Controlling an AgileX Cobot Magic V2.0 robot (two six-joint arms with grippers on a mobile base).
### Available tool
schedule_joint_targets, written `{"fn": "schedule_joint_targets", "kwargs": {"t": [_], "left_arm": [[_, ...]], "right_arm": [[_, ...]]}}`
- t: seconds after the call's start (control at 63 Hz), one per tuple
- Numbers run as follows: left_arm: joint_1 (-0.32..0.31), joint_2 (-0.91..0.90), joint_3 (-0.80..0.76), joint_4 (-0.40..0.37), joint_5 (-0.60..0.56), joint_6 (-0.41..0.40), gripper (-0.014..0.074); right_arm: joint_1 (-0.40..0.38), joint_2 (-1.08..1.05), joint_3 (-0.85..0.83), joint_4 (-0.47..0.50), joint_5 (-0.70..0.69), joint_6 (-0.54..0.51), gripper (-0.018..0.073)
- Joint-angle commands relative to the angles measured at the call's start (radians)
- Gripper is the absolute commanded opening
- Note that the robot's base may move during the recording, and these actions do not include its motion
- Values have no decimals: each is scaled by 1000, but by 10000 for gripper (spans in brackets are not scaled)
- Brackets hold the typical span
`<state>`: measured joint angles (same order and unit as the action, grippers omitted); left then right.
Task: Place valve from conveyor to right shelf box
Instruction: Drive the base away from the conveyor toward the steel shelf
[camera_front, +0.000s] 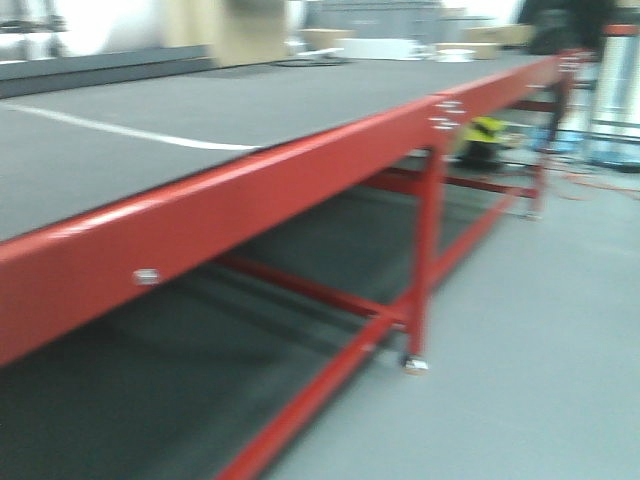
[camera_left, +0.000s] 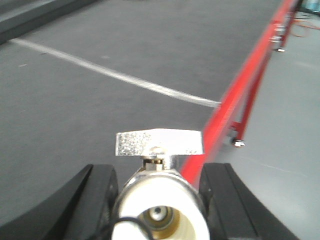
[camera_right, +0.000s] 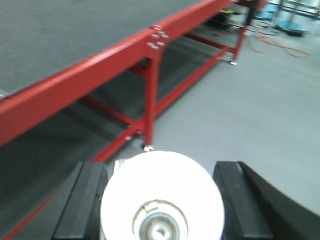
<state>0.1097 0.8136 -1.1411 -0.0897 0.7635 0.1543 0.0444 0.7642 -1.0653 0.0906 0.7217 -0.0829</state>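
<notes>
The left hand (camera_left: 157, 172) is closed about as narrow as the valve (camera_left: 159, 205) is wide. Its black fingers (camera_left: 92, 200) press on either side of the silver body. One white end cap faces the left wrist camera, and the flat silver handle (camera_left: 159, 142) stands upright on top, crosswise to the fingers. The valve is off the belt, in the air above the near part of the conveyor (camera_left: 75, 105).

The right hand (camera_right: 160, 167) is set to a similar width around a white-capped piece (camera_right: 160, 195) with a metal centre. The round cap hides the body behind it, so what it is cannot be told (it may be a second valve). It hangs over bare grey floor (camera_right: 240, 115), outside the conveyor's red rail (camera_right: 90, 75).

Beyond the left hand the dark grey belt runs on open, crossed by a thin white line (camera_left: 115, 75) that ends at the rail. The rail slants away on the right, with floor beside it. A red leg (camera_right: 151, 90) and low crossbars stand under the frame. In the blurred front view, boxes (camera_front: 330, 40) sit far off on the belt's far part.
</notes>
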Motion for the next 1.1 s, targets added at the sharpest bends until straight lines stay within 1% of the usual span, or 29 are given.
{"fn": "schedule_joint_targets", "kwargs": {"t": [0.0,1.08], "left_arm": [[-5,-11,-15,-13,-56,-7,-111],[-5,-11,-15,-13,-56,-7,-111]], "right_arm": [[-1,-7,-16,-7,-74,-5,-155],[-1,-7,-16,-7,-74,-5,-155]]}}
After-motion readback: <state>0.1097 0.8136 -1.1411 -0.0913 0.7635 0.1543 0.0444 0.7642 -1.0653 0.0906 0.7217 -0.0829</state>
